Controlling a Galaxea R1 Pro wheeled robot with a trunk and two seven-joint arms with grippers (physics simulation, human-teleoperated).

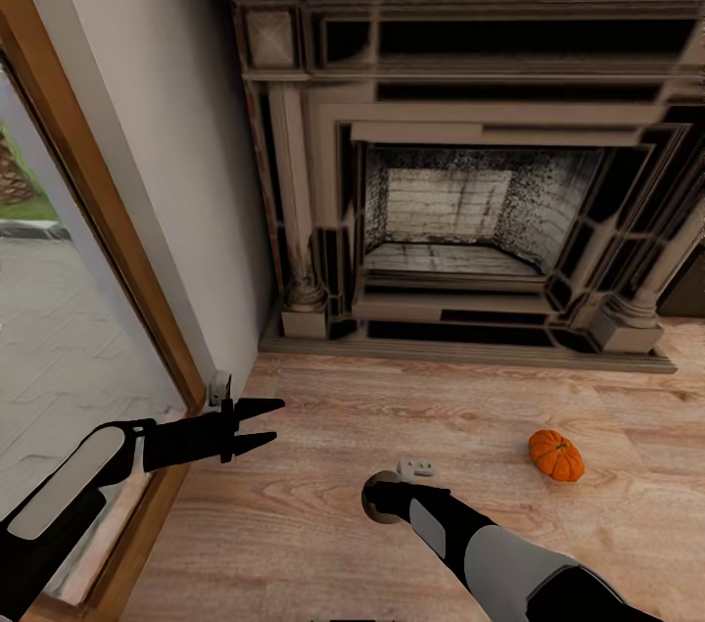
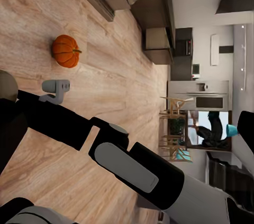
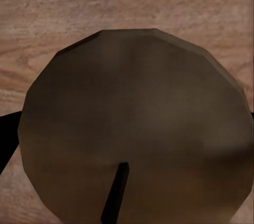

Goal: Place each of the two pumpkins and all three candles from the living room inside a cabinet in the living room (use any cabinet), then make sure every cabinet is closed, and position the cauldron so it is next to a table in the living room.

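Below the right gripper (image 1: pixel 384 497) we see a candle (image 3: pixel 135 129) seemingly pinched; a loose hold could drop it. Left gripper (image 1: pixel 264 423) spread, empty.

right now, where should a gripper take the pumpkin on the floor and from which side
Judging by its pose, from above: the pumpkin sits upright on the wood floor, stem up, open space all around. Close the fingers across the ribbed round body at its widest part, not on the short stem. The left gripper is open.

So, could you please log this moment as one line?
left tool open, empty | right arm over candle, grip unclear | pumpkin on floor by fireplace
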